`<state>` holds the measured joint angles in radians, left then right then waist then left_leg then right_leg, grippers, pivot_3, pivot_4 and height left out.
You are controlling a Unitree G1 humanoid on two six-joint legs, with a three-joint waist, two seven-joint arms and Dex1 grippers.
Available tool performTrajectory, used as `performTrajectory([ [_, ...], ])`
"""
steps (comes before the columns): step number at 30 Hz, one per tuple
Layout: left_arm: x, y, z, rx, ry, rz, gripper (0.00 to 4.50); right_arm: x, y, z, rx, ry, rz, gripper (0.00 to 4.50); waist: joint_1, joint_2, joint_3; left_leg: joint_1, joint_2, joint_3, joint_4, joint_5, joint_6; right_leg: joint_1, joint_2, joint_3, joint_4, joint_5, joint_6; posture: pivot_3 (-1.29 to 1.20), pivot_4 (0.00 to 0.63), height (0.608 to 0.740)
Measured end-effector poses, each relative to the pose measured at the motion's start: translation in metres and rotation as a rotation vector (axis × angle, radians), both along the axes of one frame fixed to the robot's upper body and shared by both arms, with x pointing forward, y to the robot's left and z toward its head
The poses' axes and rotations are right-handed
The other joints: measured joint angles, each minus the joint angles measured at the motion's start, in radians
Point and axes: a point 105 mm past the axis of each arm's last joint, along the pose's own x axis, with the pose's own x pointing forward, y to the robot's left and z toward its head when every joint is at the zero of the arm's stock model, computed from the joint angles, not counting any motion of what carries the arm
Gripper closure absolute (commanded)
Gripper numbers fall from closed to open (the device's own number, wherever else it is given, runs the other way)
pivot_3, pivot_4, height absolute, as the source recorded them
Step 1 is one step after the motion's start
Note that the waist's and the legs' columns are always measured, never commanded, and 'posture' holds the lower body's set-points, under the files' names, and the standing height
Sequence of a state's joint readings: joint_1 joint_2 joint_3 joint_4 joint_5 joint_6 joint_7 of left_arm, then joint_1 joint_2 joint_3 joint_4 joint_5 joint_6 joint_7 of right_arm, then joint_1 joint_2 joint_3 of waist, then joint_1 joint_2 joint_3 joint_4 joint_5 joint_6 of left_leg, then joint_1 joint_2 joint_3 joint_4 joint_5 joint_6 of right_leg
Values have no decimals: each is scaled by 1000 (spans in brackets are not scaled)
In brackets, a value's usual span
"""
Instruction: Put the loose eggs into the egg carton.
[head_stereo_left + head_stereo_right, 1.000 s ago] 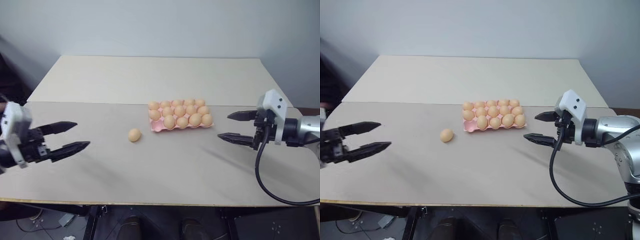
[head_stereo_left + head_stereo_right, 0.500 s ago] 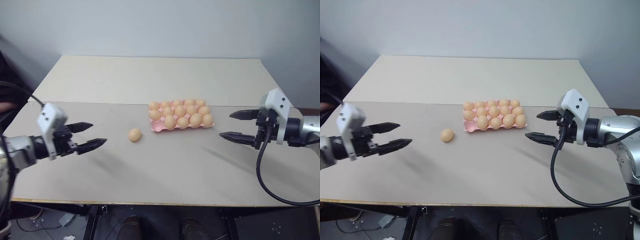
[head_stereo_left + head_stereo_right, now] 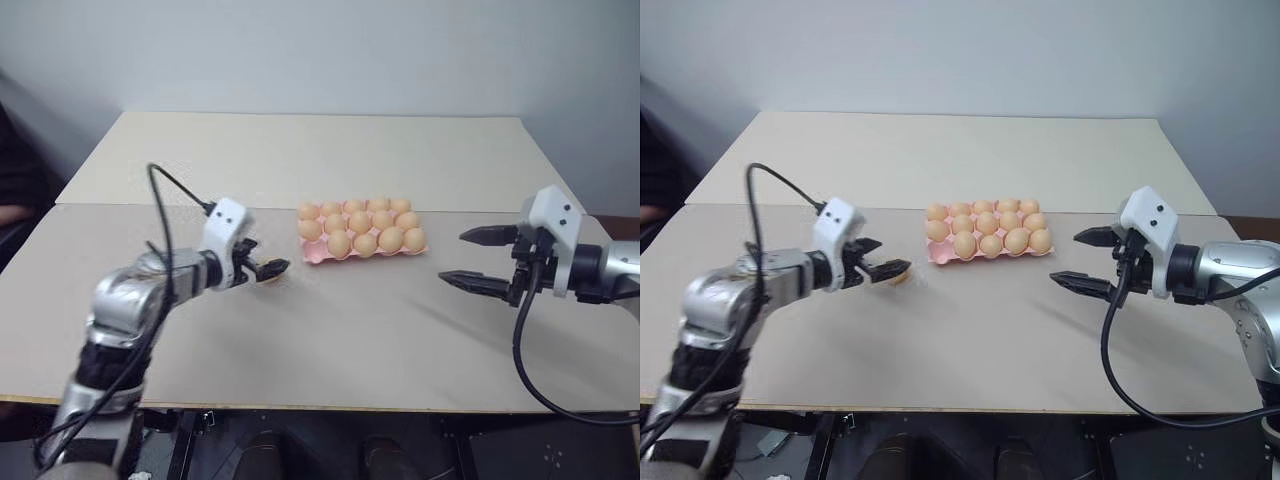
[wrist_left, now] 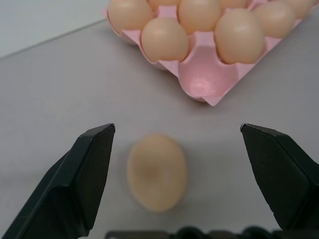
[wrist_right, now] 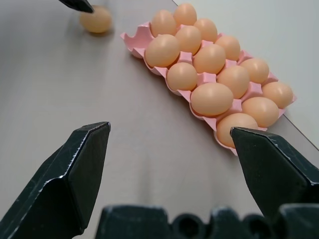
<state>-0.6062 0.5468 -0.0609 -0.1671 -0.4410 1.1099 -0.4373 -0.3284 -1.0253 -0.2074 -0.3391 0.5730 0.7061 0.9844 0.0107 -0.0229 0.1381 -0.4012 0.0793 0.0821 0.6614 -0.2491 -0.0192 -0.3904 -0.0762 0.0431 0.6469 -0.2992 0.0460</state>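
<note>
One loose egg (image 4: 157, 172) lies on the table just left of the egg carton (image 3: 311, 254). The carton is a low pink tray filled with orange-tan eggs, and its near-left corner cup (image 4: 203, 79) is bare. My left gripper (image 3: 262, 268) is open a little above the loose egg without touching it. In the head views those fingers hide most of the egg. My right gripper (image 3: 452, 257) hangs open to the right of the carton with nothing in it, pointing at the tray. The right wrist view shows the loose egg (image 5: 96, 19) beyond the carton.
The pale table (image 3: 330, 340) runs wide in front of and behind the carton, with a seam across it just behind the tray. A black cable (image 3: 170, 185) loops up from my left wrist.
My left arm has swung in from the table's left edge, rightward and down, so its open fingers now hang a little above the loose egg. The right arm, the egg and the carton have stayed put.
</note>
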Motion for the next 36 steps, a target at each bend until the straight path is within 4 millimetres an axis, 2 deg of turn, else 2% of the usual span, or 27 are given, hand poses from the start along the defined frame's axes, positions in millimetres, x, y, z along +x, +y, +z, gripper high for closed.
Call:
performTrajectory([
  [5, 10, 4, -9, 34, 65, 82, 106, -3, 0, -4, -5, 11, -12, 0, 1, 0, 0, 0, 0, 0, 0, 0, 0, 0, 0, 0, 0, 0, 0, 0, 150, 740],
  [11, 14, -5, -29, 37, 133, 102, 106, -2, -2, -4, -4, 7, -31, 0, 2, 0, 0, 0, -1, -1, 1, 0, -1, 0, 0, -1, 0, 0, 0, 0, 150, 740],
  [15, 15, -7, -29, 39, 127, 98, 106, -2, -4, -1, 0, -2, -40, 0, 2, 0, 0, 0, -1, -1, 1, 1, -2, 1, -1, -1, 0, 0, 0, 0, 150, 740],
  [18, 16, -8, -31, 50, 104, 91, 673, -2, -5, 1, 1, -9, -45, 0, 3, 0, 0, 1, -1, -1, 1, 1, -2, 1, -1, -1, 0, 0, 0, 0, 150, 740],
  [24, 21, -8, -36, 67, 40, 117, 2494, -2, -5, 1, 1, -11, -45, 0, 12, 0, 0, 1, -1, -1, 1, 1, -2, 2, -1, -1, 0, 0, 0, 0, 150, 740],
  [25, 21, -8, -36, 65, 29, 117, 2685, -2, -5, 1, 1, -11, -45, 0, 14, 0, 0, 1, -1, -1, 1, 1, -2, 2, -1, -1, 0, 0, 0, 0, 150, 740],
  [32, 16, -9, -33, 48, -30, 94, 2768, -2, -5, 1, -1, -13, -43, 0, 14, 0, 0, 0, -1, -1, 1, 1, -2, 1, -1, -1, 0, 0, 0, 0, 150, 740],
  [36, 13, -11, -10, 2, -159, 75, 2775, -3, -4, 1, -2, -16, -41, 0, 13, 0, 0, 0, -1, -1, 1, 1, -2, 1, -1, -1, 0, 0, 0, 0, 150, 740],
])
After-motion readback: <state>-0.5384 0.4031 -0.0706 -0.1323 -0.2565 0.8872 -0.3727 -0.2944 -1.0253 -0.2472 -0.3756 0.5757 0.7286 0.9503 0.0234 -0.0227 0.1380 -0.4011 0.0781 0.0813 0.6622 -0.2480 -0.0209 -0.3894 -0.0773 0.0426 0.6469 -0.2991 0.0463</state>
